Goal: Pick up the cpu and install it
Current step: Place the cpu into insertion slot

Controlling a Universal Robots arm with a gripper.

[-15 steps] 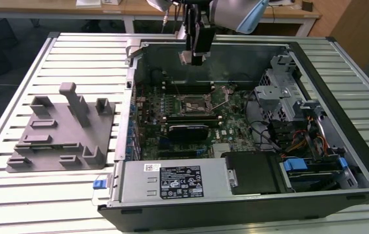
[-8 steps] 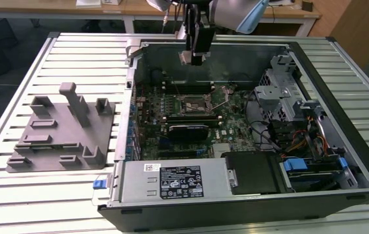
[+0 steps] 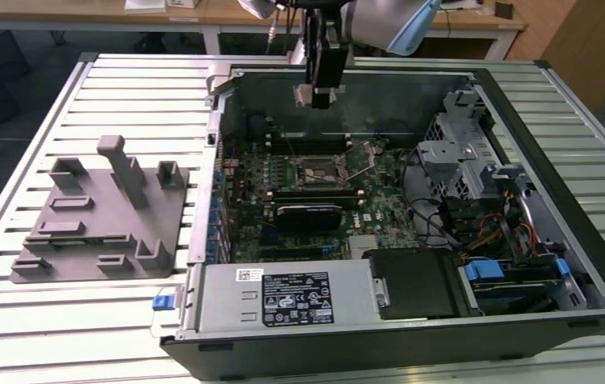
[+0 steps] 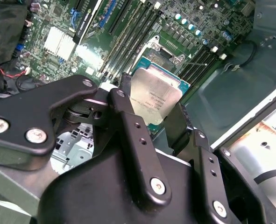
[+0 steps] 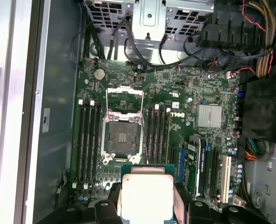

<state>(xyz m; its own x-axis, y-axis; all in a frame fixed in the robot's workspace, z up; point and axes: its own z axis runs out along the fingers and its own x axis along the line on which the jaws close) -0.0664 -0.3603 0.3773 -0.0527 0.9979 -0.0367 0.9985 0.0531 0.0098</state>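
Observation:
My gripper hangs over the far part of the open computer case, shut on the cpu. The cpu is a flat square chip with a pale silvery top plate and a green rim, pinched by two opposite edges between the black fingers. In the first wrist view the cpu sits between the fingers, above the motherboard. The open socket, with its metal retention frame lifted, lies beside the held chip. From the exterior view the socket is below and nearer than the gripper.
A grey plastic fixture with upright posts stands on the slatted table at the exterior view's left. Inside the case are a power supply, a black block, a metal drive cage and cable bundles.

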